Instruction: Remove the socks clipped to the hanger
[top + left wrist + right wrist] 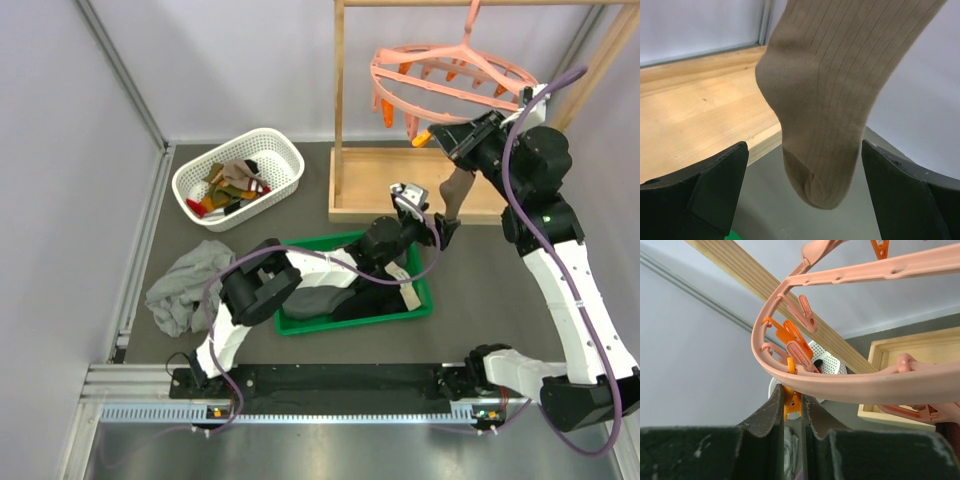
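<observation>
**Tan sock hanging between open jaws**

The left pincer (802, 170) stands spread wide, its black fingers either side of the toe of a tan ribbed fabric sock (825, 100) without touching it. The sock hangs limp from below the near rim of the round pink plastic clip hanger (850, 385), just over the base board of the light wooden rack (700, 115). Up there the right pincer (791, 402) is pressed together on a small orange plastic clip (788, 409) under that rim.

I'd judge the sock light, soft and stretchy. A grip across the foot, above the toe, should hold, and it will sag rather than slip. Room looks tight by the rack's upright and base edge. The open way lies toward the green plastic tray (300, 325) and the bare table (480, 290).
</observation>
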Controlling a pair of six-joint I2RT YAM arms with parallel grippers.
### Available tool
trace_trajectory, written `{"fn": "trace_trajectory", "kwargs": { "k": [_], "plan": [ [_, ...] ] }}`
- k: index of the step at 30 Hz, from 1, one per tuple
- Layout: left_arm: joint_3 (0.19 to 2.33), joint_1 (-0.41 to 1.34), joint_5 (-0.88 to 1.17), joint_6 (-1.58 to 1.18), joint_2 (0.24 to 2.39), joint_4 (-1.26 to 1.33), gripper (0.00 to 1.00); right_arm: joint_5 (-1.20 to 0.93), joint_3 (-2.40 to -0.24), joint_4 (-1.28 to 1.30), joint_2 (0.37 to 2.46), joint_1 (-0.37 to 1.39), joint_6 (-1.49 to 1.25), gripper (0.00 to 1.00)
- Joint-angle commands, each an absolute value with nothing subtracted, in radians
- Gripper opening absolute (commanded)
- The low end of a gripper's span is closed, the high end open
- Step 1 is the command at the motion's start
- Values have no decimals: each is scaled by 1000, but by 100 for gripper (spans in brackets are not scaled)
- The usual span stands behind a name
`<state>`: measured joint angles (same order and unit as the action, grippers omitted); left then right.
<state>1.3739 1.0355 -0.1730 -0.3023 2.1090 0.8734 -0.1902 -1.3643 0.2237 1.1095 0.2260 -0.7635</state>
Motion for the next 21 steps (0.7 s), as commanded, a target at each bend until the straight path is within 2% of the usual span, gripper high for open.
{"fn": "trace_trajectory", "kwargs": {
  "k": [1,4,6,8,9,11,12,14,15,17,21],
  "plan": [
    [1475,1040,-170,-313,2167,904,99,-209,-1365,172,1077,224,-772,7],
    [1529,1042,-173,-318,2204,864,97,-206,-1365,170,1072,222,-772,7],
    [1548,1040,-179,-313,2223,845,83,-204,-1365,172,1072,224,-773,7],
    [1552,1042,-164,-305,2220,839,65,-204,-1364,173,1071,224,-772,7],
    [1551,1040,-157,-298,2215,839,44,-206,-1364,173,1071,222,-772,7],
    [1523,1040,-149,-290,2189,838,29,-203,-1362,179,1066,224,-767,9],
    [1511,1042,-150,-287,2175,835,18,-198,-1362,187,1066,224,-767,10],
    [1457,1042,-149,-284,2123,833,4,-184,-1361,204,1062,222,-758,21],
    [1435,1042,-150,-291,2106,834,0,-176,-1364,234,1057,222,-750,26],
    [1355,1042,-137,-307,2047,859,0,-158,-1376,264,1045,222,-723,38],
    [1238,1042,-120,-347,1948,873,0,-138,-1407,356,1029,222,-658,52]
  ]
}}
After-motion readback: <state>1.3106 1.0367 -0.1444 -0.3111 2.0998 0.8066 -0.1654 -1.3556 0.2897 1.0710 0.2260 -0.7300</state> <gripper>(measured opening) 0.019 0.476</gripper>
